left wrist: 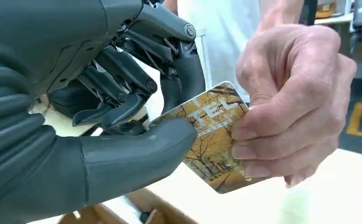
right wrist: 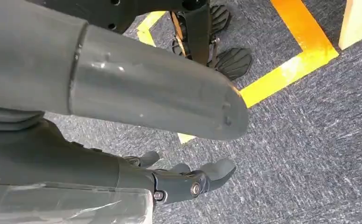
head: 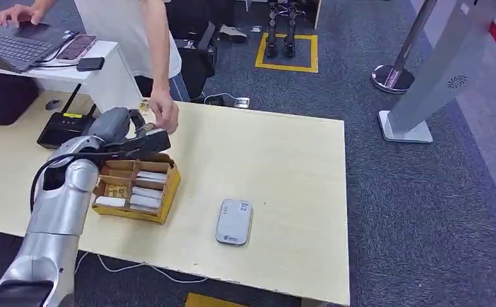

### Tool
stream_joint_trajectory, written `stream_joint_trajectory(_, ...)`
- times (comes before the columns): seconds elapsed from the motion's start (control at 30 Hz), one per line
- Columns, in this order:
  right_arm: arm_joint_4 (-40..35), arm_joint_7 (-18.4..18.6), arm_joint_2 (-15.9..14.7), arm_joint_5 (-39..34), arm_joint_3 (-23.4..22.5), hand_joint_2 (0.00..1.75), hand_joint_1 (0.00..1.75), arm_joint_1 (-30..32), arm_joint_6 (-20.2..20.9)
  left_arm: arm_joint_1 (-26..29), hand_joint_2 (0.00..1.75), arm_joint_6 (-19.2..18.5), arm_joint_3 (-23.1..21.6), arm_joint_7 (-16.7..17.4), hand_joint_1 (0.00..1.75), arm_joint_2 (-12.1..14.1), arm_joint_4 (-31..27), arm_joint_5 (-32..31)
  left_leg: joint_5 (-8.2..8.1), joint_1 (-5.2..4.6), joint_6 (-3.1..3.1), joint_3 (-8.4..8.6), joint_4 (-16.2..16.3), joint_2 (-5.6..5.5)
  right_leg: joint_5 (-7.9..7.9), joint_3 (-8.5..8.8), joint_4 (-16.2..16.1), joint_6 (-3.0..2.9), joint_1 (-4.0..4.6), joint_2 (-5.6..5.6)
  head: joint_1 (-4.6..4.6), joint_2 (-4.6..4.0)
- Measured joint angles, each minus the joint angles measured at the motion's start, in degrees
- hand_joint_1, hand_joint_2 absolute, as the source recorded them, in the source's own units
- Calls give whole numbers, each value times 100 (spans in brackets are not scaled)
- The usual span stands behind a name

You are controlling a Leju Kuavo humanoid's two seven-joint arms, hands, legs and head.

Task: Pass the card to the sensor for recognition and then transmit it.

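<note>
Card handover: your left robot hand (left wrist: 123, 93) and a person's hand (left wrist: 291, 102) both hold the card (left wrist: 211, 135).

Your left robot hand pinches one edge of the card between its thumb and darker fingers (left wrist: 123, 100), raised over the surface (head: 264, 160) above the far side of the box (head: 136, 188); the person's hand grips the opposite edge. In the box you see pale cards lying in its compartments. The grey sensor (head: 234, 221) lies flat on the surface, to the right of the box and apart from it. Your right robot hand (right wrist: 188, 179) hangs over the floor (right wrist: 309, 154), fingers loosely spread, holding nothing.
</note>
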Motion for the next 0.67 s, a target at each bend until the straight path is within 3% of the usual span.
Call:
stream_joint_trajectory(0.1, 2, -15, -2, 17, 0, 0, 0, 0, 6, -123, 175, -26, 0, -2, 175, -9, 2, 214, 0, 0, 0, -1, 0, 0, 0, -1, 0, 0, 0, 1, 0, 0)
stream_joint_trajectory(0.13, 2, -15, -2, 26, 0, 0, 0, 0, 11, -156, 175, -31, 0, -2, 145, -11, 2, 286, 0, 0, 0, -1, 0, 0, 0, -1, 0, 0, 0, 1, 0, 0)
stream_joint_trajectory(0.17, 2, -18, -4, 33, 0, 0, 0, -1, 18, -186, 175, -39, 0, 0, 0, -22, 2, 344, 0, 0, 0, -1, 0, 0, 0, -1, 0, 0, 0, 1, 0, 0)
stream_joint_trajectory(0.2, 2, -22, -4, 46, 0, 0, 0, 0, 17, -216, 175, -44, 2, 7, 0, -39, 0, 431, 0, 0, 0, -1, 0, 0, 0, -1, 0, 0, 0, 0, 0, 0)
stream_joint_trajectory(0.23, 2, -22, -7, 55, 0, 0, 0, 0, 18, -245, 0, -41, 2, 31, 0, -48, 0, 484, 0, 0, 0, -1, 0, 0, 0, -1, 0, 0, 0, 0, 0, 0)
stream_joint_trajectory(0.67, 9, -4, -7, 116, -7, 0, 0, -1, -2, -556, 0, 2, 2, 203, 0, -232, -4, 444, 0, 0, 0, -1, 0, 0, 3, -1, 0, 4, 0, 1, 0, 0)
